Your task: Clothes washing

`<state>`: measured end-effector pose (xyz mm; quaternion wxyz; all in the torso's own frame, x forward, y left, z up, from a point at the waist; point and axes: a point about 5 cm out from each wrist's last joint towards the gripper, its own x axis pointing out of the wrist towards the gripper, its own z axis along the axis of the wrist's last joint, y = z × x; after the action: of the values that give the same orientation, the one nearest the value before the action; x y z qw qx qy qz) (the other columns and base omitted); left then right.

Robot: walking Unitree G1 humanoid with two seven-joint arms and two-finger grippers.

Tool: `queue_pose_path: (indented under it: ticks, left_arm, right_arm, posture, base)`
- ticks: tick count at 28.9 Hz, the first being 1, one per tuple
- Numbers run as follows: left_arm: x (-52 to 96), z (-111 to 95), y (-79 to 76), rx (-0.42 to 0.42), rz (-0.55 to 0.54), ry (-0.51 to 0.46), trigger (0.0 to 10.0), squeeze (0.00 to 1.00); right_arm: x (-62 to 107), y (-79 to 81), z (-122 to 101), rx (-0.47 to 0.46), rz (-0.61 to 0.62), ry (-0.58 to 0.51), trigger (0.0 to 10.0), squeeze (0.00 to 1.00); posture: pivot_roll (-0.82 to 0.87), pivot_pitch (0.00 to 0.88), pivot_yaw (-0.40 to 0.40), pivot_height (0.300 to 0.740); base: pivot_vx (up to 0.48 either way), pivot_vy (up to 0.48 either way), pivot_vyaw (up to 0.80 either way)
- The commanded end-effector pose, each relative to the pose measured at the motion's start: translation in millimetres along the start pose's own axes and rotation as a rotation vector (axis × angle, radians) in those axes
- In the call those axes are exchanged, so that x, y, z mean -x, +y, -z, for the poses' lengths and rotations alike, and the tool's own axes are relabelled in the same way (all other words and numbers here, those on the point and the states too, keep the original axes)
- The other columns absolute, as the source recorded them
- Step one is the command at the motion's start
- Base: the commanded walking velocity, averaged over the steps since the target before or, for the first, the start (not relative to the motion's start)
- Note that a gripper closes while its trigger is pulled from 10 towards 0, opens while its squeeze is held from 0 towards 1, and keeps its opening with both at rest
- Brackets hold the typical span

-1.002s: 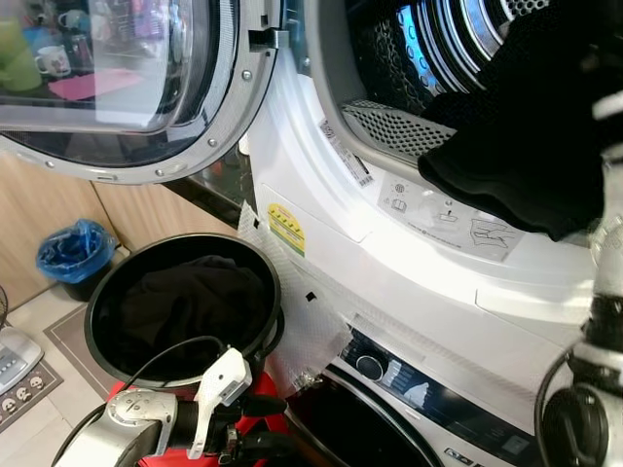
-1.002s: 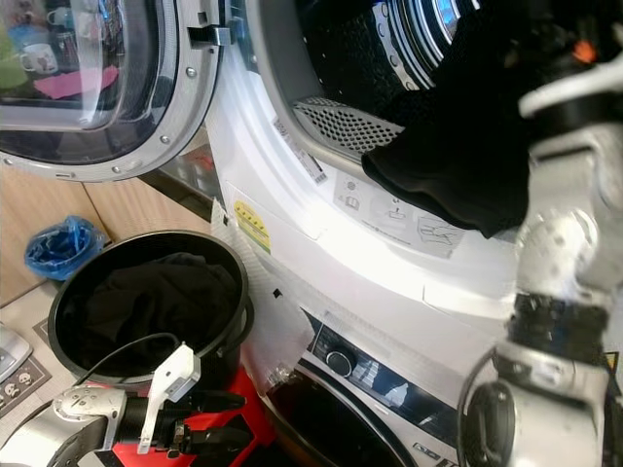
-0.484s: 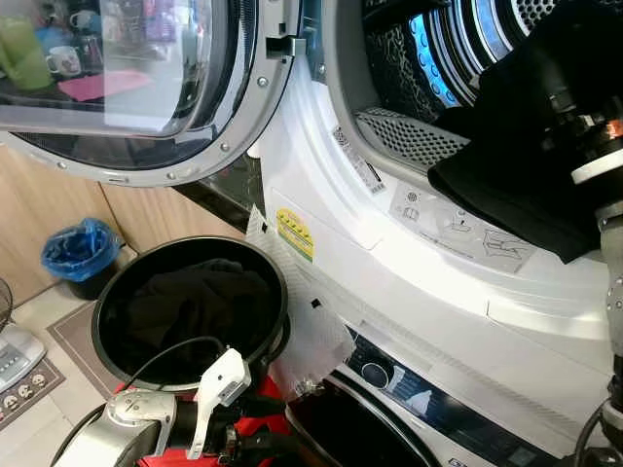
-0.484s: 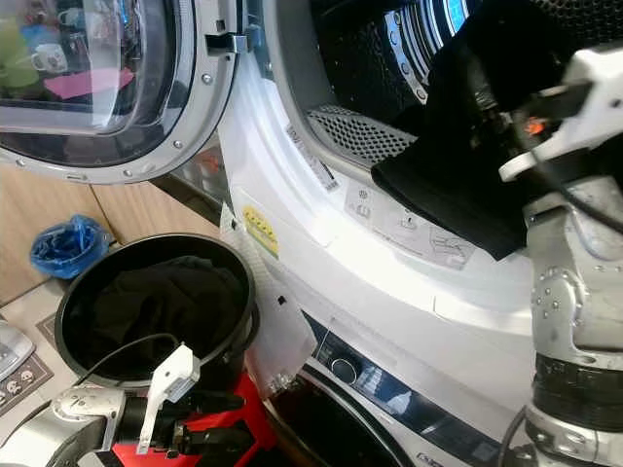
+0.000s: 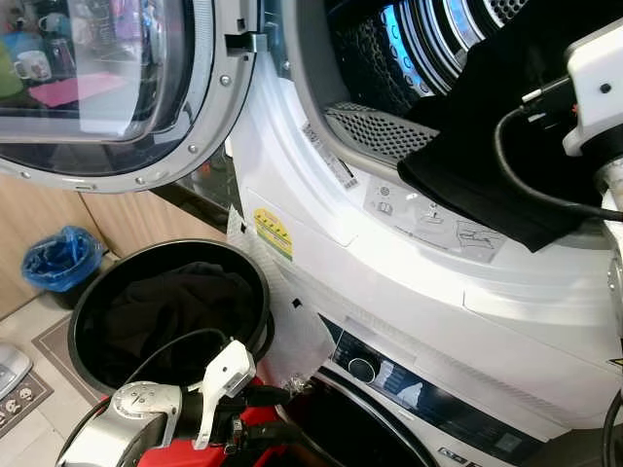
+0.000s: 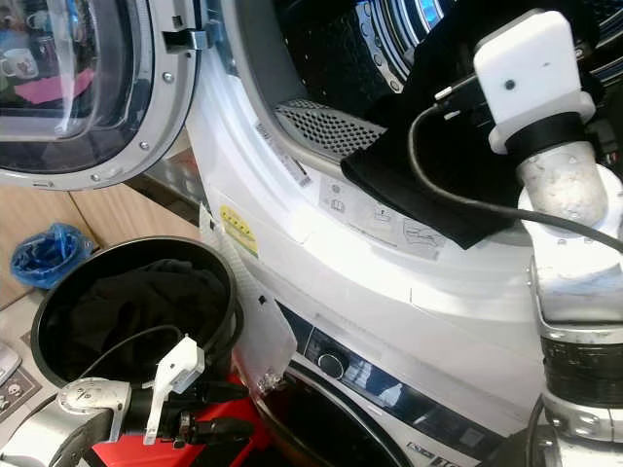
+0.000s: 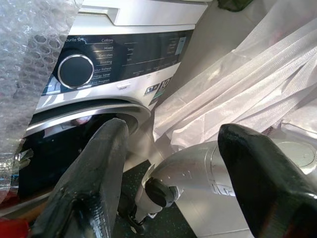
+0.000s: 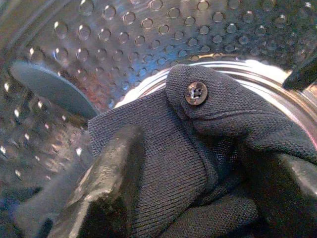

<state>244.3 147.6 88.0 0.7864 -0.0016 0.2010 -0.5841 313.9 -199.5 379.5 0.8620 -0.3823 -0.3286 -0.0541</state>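
Upper machine (image 5: 321,195): white front, door (image 5: 107,88) swung wide to the robot's left, drum (image 8: 124,34) exposed. Lower machine (image 7: 119,49) stacked under it, control dial (image 5: 362,369) visible. Round black basket (image 5: 83,321) on the floor at lower left, dark clothes (image 5: 175,302) inside. Blue bag-lined bin (image 5: 58,261) beyond it by the wood panel. Black garment (image 5: 487,185) draped over the drum's lower lip, hanging onto the label strip. Right end effector (image 8: 198,198) is inside the drum, fingers open around dark knit fabric (one button (image 8: 196,92) showing). Left end effector (image 7: 173,163) low in front of the lower machine, fingers spread, holding nothing.
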Motion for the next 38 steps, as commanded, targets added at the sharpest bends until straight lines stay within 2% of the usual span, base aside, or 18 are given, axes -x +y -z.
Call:
queue_pose_path:
  ticks: [1, 3, 5, 6, 7, 9, 10, 12, 14, 15, 18, 19, 21, 22, 24, 25, 31, 38]
  left_arm:
    - [3.0, 1.3, 3.1, -0.009, -0.021, 0.014, 10.0, 0.00]
    - [3.1, 1.2, 3.6, -0.008, -0.023, 0.012, 10.0, 0.00]
    - [2.7, 1.0, 3.8, -0.006, -0.024, 0.011, 10.0, 0.00]
    - [2.4, 0.6, 4.0, -0.005, -0.023, 0.009, 10.0, 0.00]
    - [2.4, 0.6, 4.0, -0.005, -0.023, 0.009, 10.0, 0.00]
    - [2.0, -0.7, 4.6, -0.006, -0.024, 0.003, 10.0, 0.00]
    - [1.9, -1.2, 4.8, -0.005, -0.024, 0.001, 10.0, 0.00]
    - [1.7, -2.1, 5.2, 0.000, -0.024, -0.008, 10.0, 0.00]
    - [1.4, -2.4, 5.0, 0.002, -0.022, -0.012, 10.0, 0.00]
    - [1.2, -2.5, 4.9, 0.005, -0.020, -0.015, 10.0, 0.00]
    - [0.7, -2.1, 3.8, 0.012, -0.012, -0.016, 10.0, 0.00]
    - [0.6, -2.0, 3.6, 0.013, -0.011, -0.016, 10.0, 0.00]
    - [0.4, -1.2, 3.1, 0.017, -0.009, -0.012, 10.0, 0.00]
    - [0.4, -1.1, 3.3, 0.016, -0.011, -0.011, 10.0, 0.00]
    - [0.4, -0.8, 3.2, 0.016, -0.014, -0.013, 10.0, 0.00]
    - [0.4, -0.8, 3.0, 0.016, -0.014, -0.013, 10.0, 0.00]
    - [0.5, -0.6, 2.4, 0.018, -0.015, -0.017, 10.0, 0.00]
    - [-1.6, -0.2, 1.5, 0.023, -0.001, -0.018, 10.0, 0.00]
  right_arm:
    - [-3.0, -17.5, -12.6, 0.063, 0.063, -0.037, 10.0, 0.00]
    - [-3.4, -9.7, -18.4, -0.018, 0.012, -0.046, 10.0, 0.00]
    - [-2.0, 2.9, -23.4, -0.228, -0.069, -0.073, 10.0, 0.00]
    - [1.2, 14.1, -32.0, -0.385, -0.170, -0.116, 10.0, 0.00]
    - [1.2, 14.1, -32.0, -0.385, -0.170, -0.116, 10.0, 0.00]
    - [9.5, 27.5, -47.8, -0.523, -0.337, -0.188, 10.0, 0.00]
    - [12.0, 28.8, -51.7, -0.543, -0.370, -0.211, 10.0, 0.00]
    - [17.8, 24.5, -62.6, -0.695, -0.437, -0.276, 10.0, 0.00]
    - [18.0, 18.1, -66.8, -0.770, -0.431, -0.312, 10.0, 0.00]
    - [15.9, 13.9, -68.0, -0.878, -0.413, -0.322, 10.0, 0.00]
    - [6.4, 12.2, -59.8, -1.035, -0.362, -0.227, 10.0, 0.00]
    - [5.5, 13.1, -57.3, -1.036, -0.365, -0.201, 10.0, 0.00]
    - [6.5, 28.8, -38.5, -0.850, -0.422, -0.056, 10.0, 0.00]
    - [8.3, 33.8, -34.6, -0.821, -0.444, -0.030, 10.0, 0.00]
    - [20.4, 57.7, -18.1, -0.626, -0.543, 0.078, 10.0, 0.00]
    - [24.0, 62.7, -15.6, -0.592, -0.566, 0.096, 10.0, 0.00]
    - [27.2, 56.5, -29.0, -0.669, -0.552, 0.060, 10.0, 0.00]
    - [28.5, 33.8, -21.5, -0.628, -0.387, 0.077, 10.0, 0.00]
  posture:
    - [0.05, 0.141, -0.023, 0.740]
    - [0.05, 0.141, -0.022, 0.740]
    - [0.05, 0.141, -0.022, 0.740]
    - [0.05, 0.141, -0.022, 0.740]
    - [0.05, 0.141, -0.022, 0.740]
    - [0.05, 0.141, -0.022, 0.740]
    - [0.04, 0.140, -0.023, 0.740]
    - [0.04, 0.141, -0.023, 0.740]
    - [0.04, 0.141, -0.023, 0.740]
    - [0.04, 0.141, -0.023, 0.740]
    - [0.04, 0.141, -0.023, 0.740]
    - [0.04, 0.141, -0.023, 0.740]
    - [0.04, 0.141, -0.026, 0.740]
    - [0.04, 0.141, -0.026, 0.740]
    - [0.04, 0.140, -0.029, 0.740]
    - [0.04, 0.138, -0.030, 0.740]
    - [0.04, 0.137, -0.031, 0.740]
    - [0.03, 0.130, -0.030, 0.740]
  base:
    - [0.000, 0.000, 0.00]
    - [0.000, 0.000, 0.00]
    - [0.000, 0.000, 0.00]
    - [0.000, 0.000, 0.00]
    - [0.000, 0.000, 0.00]
    - [0.000, 0.000, 0.00]
    - [0.000, 0.000, 0.00]
    - [0.000, 0.000, 0.00]
    - [0.000, 0.000, 0.00]
    - [0.000, 0.000, 0.00]
    - [0.000, 0.000, 0.00]
    - [0.000, 0.000, 0.00]
    - [0.000, 0.000, 0.00]
    - [0.000, 0.000, 0.00]
    - [0.000, 0.000, 0.00]
    - [0.000, 0.000, 0.00]
    - [0.000, 0.000, 0.00]
    - [0.000, 0.000, 0.00]
